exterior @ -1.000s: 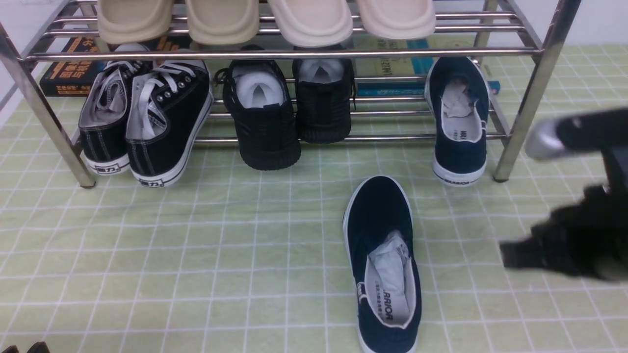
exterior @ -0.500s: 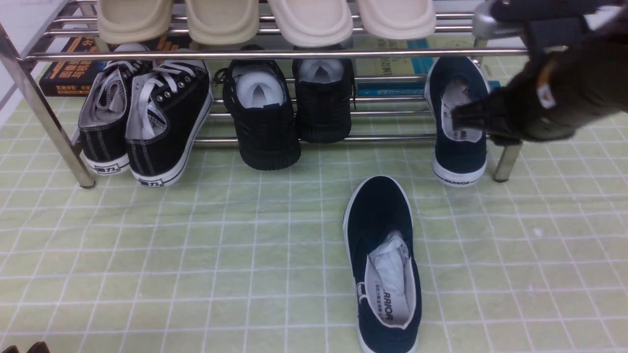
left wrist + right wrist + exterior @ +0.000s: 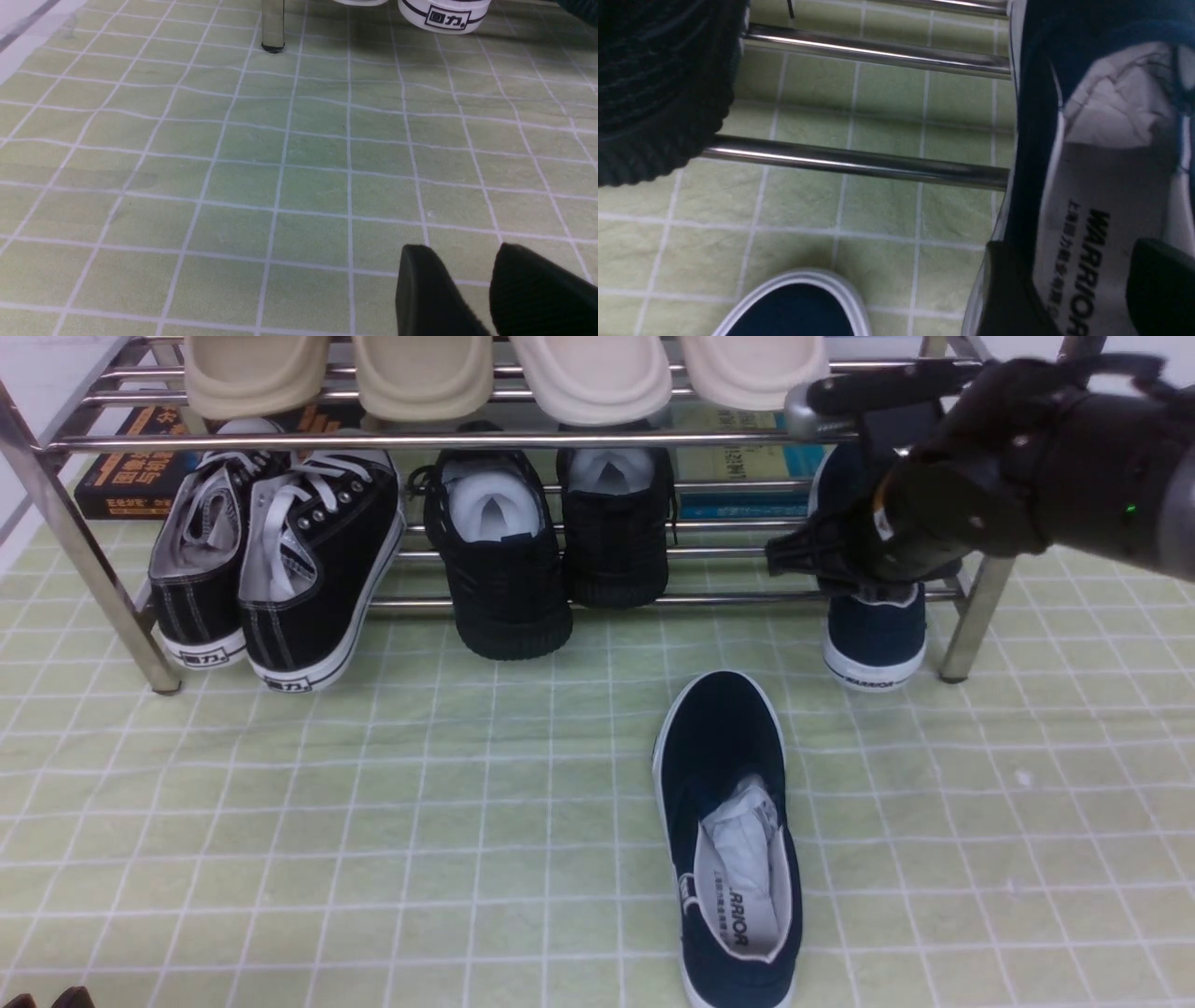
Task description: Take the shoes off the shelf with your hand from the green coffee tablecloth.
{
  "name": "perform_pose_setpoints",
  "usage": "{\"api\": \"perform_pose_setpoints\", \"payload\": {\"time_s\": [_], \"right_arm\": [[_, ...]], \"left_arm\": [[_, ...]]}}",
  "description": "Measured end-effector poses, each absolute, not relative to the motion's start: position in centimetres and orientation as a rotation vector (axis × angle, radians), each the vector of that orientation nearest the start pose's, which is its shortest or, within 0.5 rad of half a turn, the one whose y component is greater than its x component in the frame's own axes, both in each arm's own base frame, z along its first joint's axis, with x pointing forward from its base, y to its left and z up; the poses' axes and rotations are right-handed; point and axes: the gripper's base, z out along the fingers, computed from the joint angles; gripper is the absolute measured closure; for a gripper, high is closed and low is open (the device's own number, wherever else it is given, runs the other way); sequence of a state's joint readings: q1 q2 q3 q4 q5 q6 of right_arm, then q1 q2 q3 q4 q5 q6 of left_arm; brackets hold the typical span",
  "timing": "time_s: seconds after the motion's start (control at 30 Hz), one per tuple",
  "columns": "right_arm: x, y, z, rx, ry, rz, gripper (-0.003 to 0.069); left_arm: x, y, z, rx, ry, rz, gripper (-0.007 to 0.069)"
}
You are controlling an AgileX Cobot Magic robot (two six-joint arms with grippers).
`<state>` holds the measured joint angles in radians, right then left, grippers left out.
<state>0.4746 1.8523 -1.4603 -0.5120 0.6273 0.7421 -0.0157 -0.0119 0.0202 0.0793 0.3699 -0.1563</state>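
One navy shoe (image 3: 724, 747) lies on the green coffee tablecloth (image 3: 373, 821) in front of the shelf (image 3: 560, 439), its toe showing in the right wrist view (image 3: 794, 308). The other navy shoe (image 3: 875, 635) rests on the lower tier at the right, heel overhanging. My right hand (image 3: 822, 560) hovers over that shoe and hides its middle. In the right wrist view the right gripper (image 3: 1083, 284) is open: one finger lies at the shoe's side wall (image 3: 1020, 200), the other above the WARRIOR insole (image 3: 1101, 224). My left gripper (image 3: 460, 252) hangs open above bare cloth (image 3: 280, 163).
Black lace-up sneakers (image 3: 271, 569) and black knit shoes (image 3: 551, 541) fill the rest of the lower tier. Beige slippers (image 3: 504, 373) sit on the top tier and books (image 3: 131, 476) lie behind. A shelf leg (image 3: 971, 625) stands just right of the shelved navy shoe.
My right arm swung from the right edge leftward and slightly down to the navy shoe on the shelf. Its jaws opened on the way. The shoes have not moved.
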Motion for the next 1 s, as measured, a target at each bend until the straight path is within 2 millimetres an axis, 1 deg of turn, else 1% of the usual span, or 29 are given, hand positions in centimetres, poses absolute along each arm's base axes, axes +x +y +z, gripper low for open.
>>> {"api": "perform_pose_setpoints", "payload": {"time_s": [0.2,0.33,0.43,0.5,0.53,0.57,0.63,0.7,0.73,0.8,0.83,0.9,0.93,0.97,1.0], "right_arm": [[40.0,16.3,24.1,-0.076,2.383,0.014,0.0293],[40.5,16.5,23.1,-0.101,2.381,0.008,0.0321],[40.7,16.6,22.3,-0.111,2.397,-0.006,0.0422],[40.6,16.6,22.4,-0.109,2.397,-0.006,0.0540],[40.5,16.6,22.5,-0.105,2.400,-0.008,0.0572],[40.2,16.5,22.7,-0.084,2.417,-0.011,0.0628],[40.0,16.3,23.0,-0.068,2.432,-0.016,0.0640],[38.9,15.8,24.3,-0.057,2.487,-0.030,0.0639],[38.8,15.8,24.4,-0.059,2.486,-0.025,0.0639],[37.1,15.1,26.7,-0.064,2.547,-0.011,0.0639],[36.5,15.1,27.6,-0.076,2.549,0.014,0.0639],[34.6,14.7,30.0,-0.108,2.573,0.066,0.0639],[33.9,14.6,30.9,-0.134,2.578,0.088,0.0639],[33.7,14.5,31.1,-0.138,2.585,0.090,0.0639],[32.5,14.3,32.3,-0.168,2.600,0.121,0.0639]], "left_arm": [[5.3,0.2,17.4,-0.082,1.859,-0.041,0.0383],[5.3,0.2,17.4,-0.082,1.859,-0.041,0.0383],[5.3,0.2,17.4,-0.082,1.859,-0.041,0.0383],[5.3,0.2,17.4,-0.082,1.859,-0.041,0.0383],[5.3,0.2,17.4,-0.082,1.859,-0.041,0.0383],[5.3,0.2,17.4,-0.082,1.859,-0.041,0.0383],[5.3,0.2,17.4,-0.082,1.859,-0.041,0.0383],[5.3,0.2,17.4,-0.082,1.859,-0.041,0.0383],[5.3,0.2,17.4,-0.082,1.859,-0.041,0.0383],[5.3,0.2,17.4,-0.082,1.859,-0.041,0.0383],[5.3,0.2,17.4,-0.082,1.859,-0.041,0.0383],[5.3,0.2,17.4,-0.082,1.859,-0.041,0.0383],[5.3,0.2,17.4,-0.082,1.859,-0.041,0.0383],[5.3,0.2,17.4,-0.082,1.859,-0.041,0.0383],[5.3,0.2,17.4,-0.082,1.859,-0.041,0.0383]]}}
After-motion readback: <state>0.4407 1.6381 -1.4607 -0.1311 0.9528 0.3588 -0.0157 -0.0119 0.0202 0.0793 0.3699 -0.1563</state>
